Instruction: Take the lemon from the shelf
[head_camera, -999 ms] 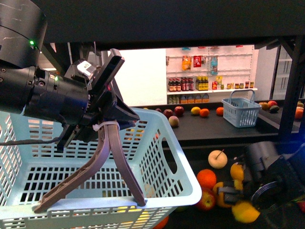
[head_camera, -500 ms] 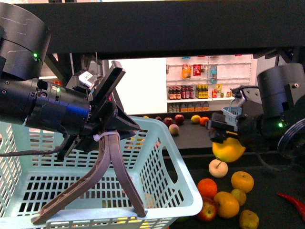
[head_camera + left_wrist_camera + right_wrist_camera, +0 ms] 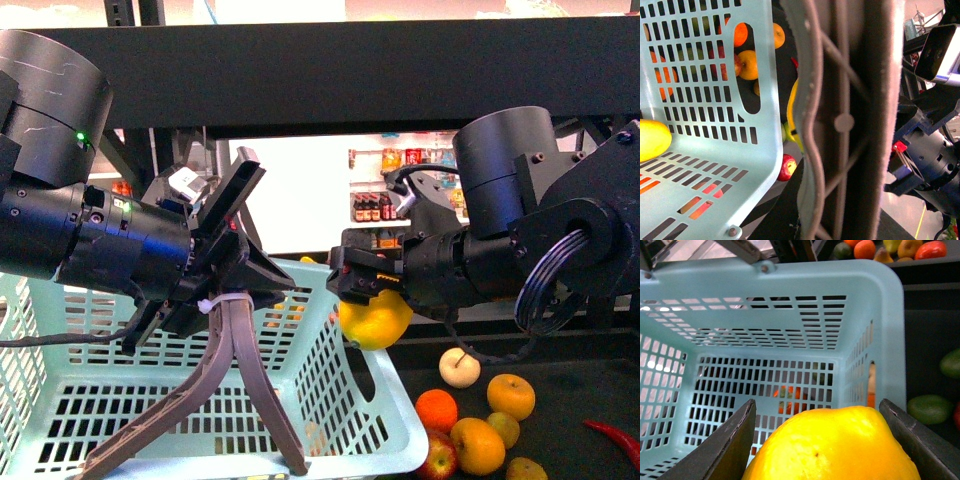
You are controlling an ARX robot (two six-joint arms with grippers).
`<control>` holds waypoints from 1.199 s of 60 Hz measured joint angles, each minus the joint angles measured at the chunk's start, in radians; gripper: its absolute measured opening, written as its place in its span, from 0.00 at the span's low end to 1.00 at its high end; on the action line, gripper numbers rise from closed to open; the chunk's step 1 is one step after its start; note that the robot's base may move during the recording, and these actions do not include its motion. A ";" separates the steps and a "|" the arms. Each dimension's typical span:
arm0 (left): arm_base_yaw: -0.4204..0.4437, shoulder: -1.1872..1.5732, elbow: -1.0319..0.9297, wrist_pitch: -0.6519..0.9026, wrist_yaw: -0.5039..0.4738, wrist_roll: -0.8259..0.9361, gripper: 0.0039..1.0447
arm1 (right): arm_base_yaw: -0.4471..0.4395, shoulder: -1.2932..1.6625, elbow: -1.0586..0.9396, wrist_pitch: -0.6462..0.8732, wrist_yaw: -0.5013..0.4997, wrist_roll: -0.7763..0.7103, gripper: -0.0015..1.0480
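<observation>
My right gripper (image 3: 362,287) is shut on the lemon (image 3: 375,318), a bright yellow oval fruit hanging just above the near right rim of the light blue basket (image 3: 385,400). In the right wrist view the lemon (image 3: 835,450) fills the space between both dark fingers (image 3: 732,440), with the basket's open inside (image 3: 790,280) right below. My left gripper (image 3: 222,285) is shut on the brown basket handle (image 3: 235,370) and holds the basket up; that handle (image 3: 845,120) fills the left wrist view. The black shelf has one deck overhead (image 3: 350,80) and a lower deck (image 3: 590,375).
On the lower deck, right of the basket, lie several fruits: oranges (image 3: 436,408), a pale apple (image 3: 459,368), a yellow-orange fruit (image 3: 510,395) and a red chilli (image 3: 612,440). Green fruits (image 3: 930,409) lie beside the basket. White wall shelves of bottles (image 3: 378,208) stand far behind.
My right gripper has risen from the lower deck with the lemon and moved left, from beside the fruit pile to above the basket's rim. The left arm and basket have barely moved.
</observation>
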 joint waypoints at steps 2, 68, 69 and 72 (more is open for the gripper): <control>0.000 0.000 0.000 0.000 0.000 0.000 0.13 | 0.006 0.003 0.003 -0.003 -0.007 0.000 0.67; -0.001 0.000 0.000 0.000 0.001 -0.005 0.12 | -0.271 -0.600 -0.568 0.287 0.234 -0.180 0.98; -0.001 0.000 0.000 0.000 0.001 -0.005 0.12 | -0.276 -0.636 -0.607 0.288 0.235 -0.182 0.98; -0.001 0.000 0.000 0.000 0.002 -0.006 0.12 | -0.282 -0.705 -0.681 0.294 0.253 -0.185 0.98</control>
